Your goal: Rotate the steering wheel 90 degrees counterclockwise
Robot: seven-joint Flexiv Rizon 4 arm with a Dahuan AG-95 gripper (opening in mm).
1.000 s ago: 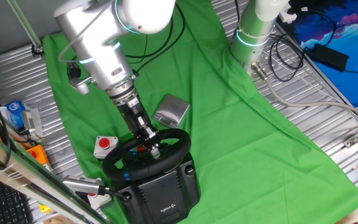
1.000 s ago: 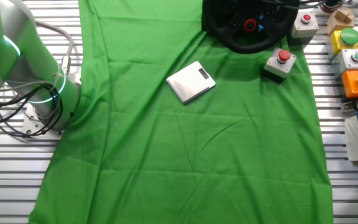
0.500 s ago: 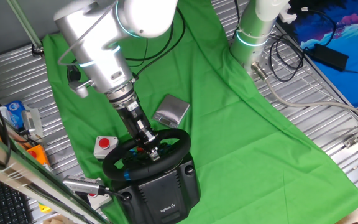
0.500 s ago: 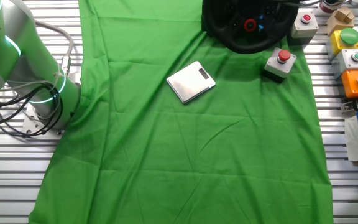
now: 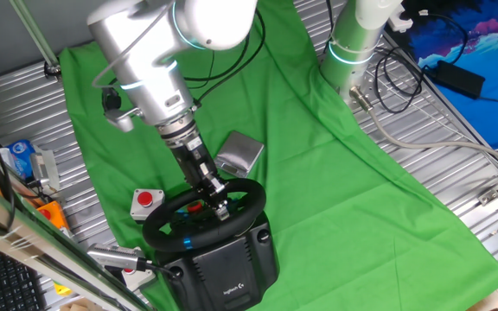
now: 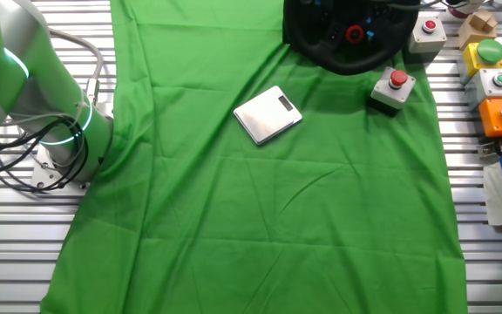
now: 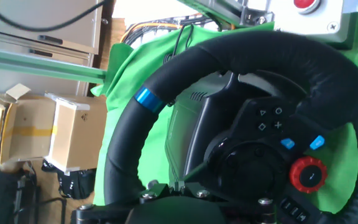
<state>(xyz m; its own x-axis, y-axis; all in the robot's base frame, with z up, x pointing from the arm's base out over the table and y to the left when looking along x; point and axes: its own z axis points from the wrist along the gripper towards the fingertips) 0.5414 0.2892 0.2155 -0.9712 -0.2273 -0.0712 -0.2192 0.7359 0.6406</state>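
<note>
The black steering wheel (image 5: pixel 164 226) sits on its bulky black base (image 5: pixel 232 269) with a white logo, at the front of the green cloth. My gripper (image 5: pixel 220 207) reaches down onto the near right part of the rim and is shut on it. In the other fixed view only the wheel's lower part (image 6: pixel 321 51) shows at the top edge; the gripper is out of view there. The hand view is filled by the wheel (image 7: pixel 185 68), with a blue rim stripe (image 7: pixel 145 98), a red hub knob (image 7: pixel 307 175) and blue buttons. My gripper (image 7: pixel 178 186) is a dark mass at the bottom edge.
A small red push-button on a white box (image 5: pixel 147 200) (image 6: pixel 396 83) stands just left of the wheel. A grey metal box (image 5: pixel 239 154) lies behind it (image 6: pixel 268 114). Several coloured button boxes (image 6: pixel 495 83) line the table's side. A second arm's base (image 5: pixel 353 43) stands at the back.
My arm has swung slightly to the right with the rim in its grip. The wheel has turned a little; its hub buttons have shifted.
</note>
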